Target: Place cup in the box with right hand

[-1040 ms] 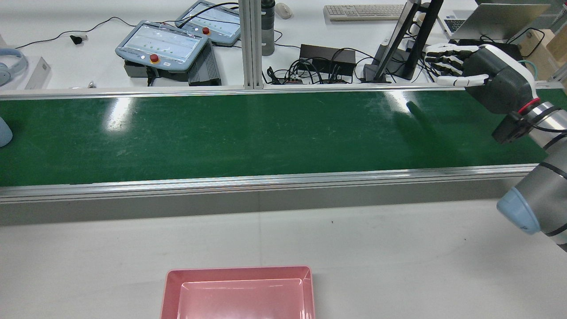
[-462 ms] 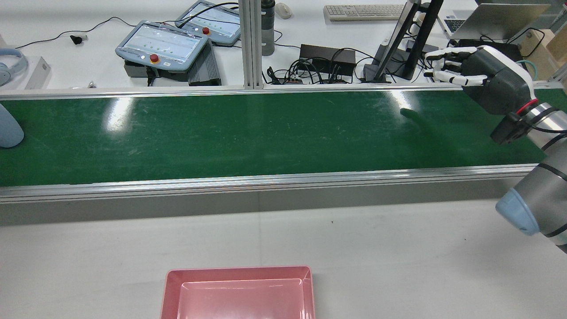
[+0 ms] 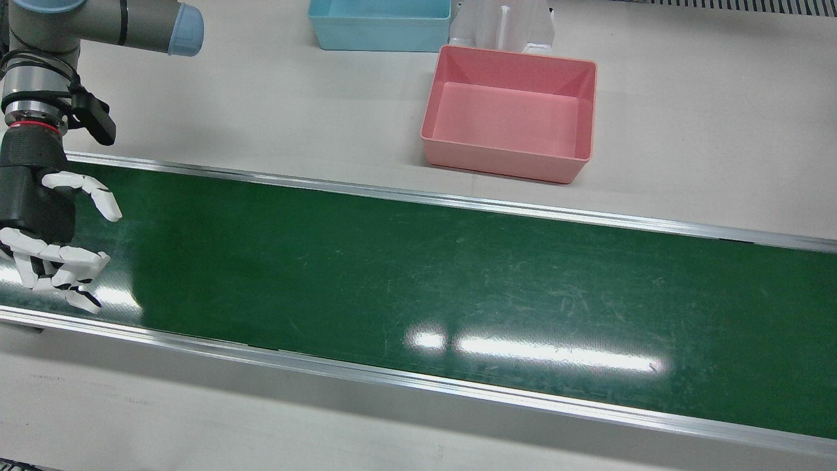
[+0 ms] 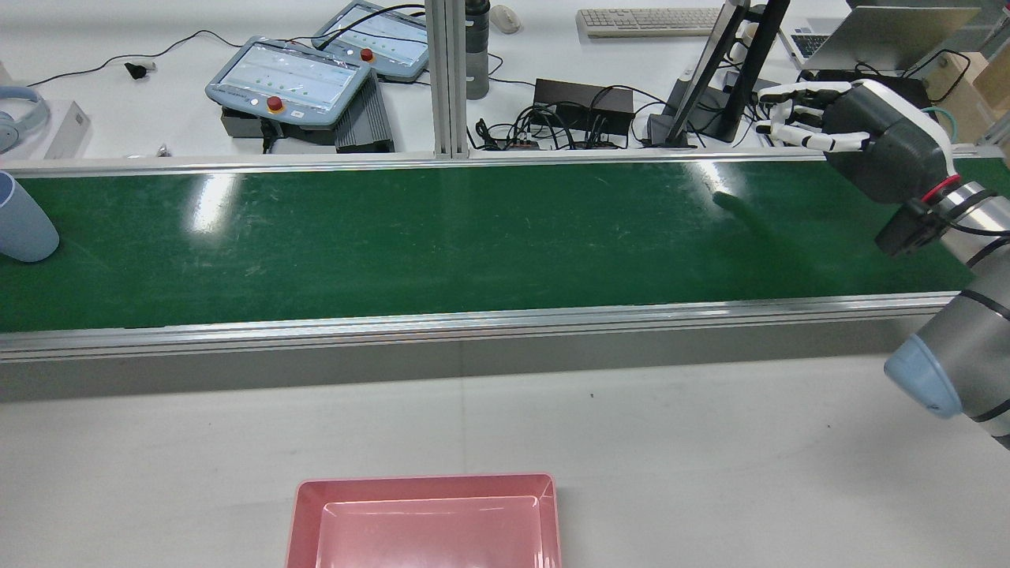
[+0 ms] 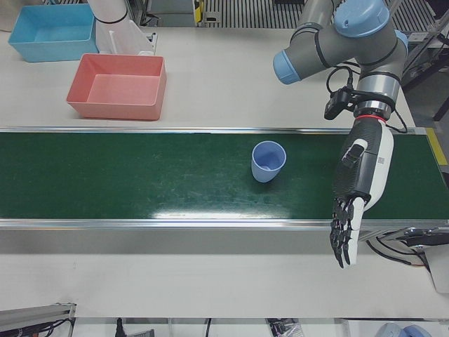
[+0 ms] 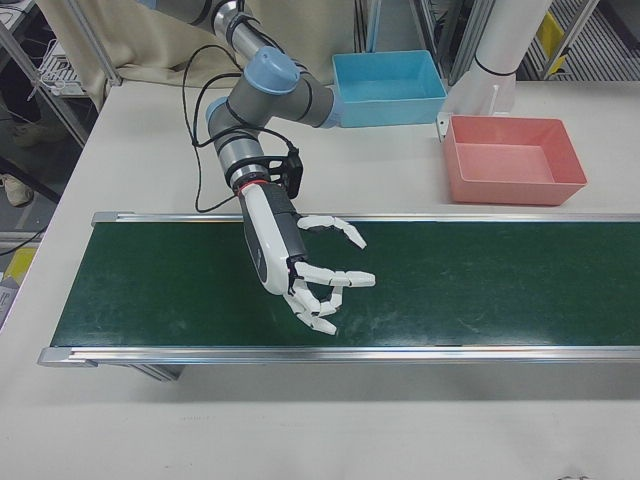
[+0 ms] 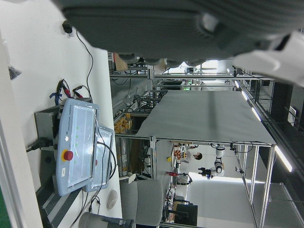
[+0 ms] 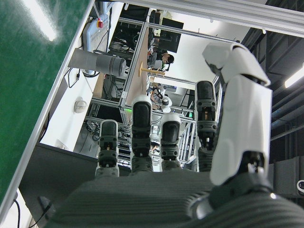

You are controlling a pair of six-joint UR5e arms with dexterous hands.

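Green belt [image 5: 140, 182] | cup [image 5: 268, 161] upright | right hand [image 6: 310, 275] fingers apart, empty | left hand [image 5: 354, 203] extended, empty

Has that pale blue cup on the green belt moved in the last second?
Yes. In the rear view the cup has come further into the picture from the left edge, along the green belt toward the right hand.

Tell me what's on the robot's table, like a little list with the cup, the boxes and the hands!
cup: blue, upright on the green belt, nothing touching it
pink box: on the white table beside the belt, nothing inside
blue box: farther from the belt than the pink box
right robot hand: open, over the belt, holding nothing
left robot hand: open, fingers straight, apart from the cup
cup in box: not yet
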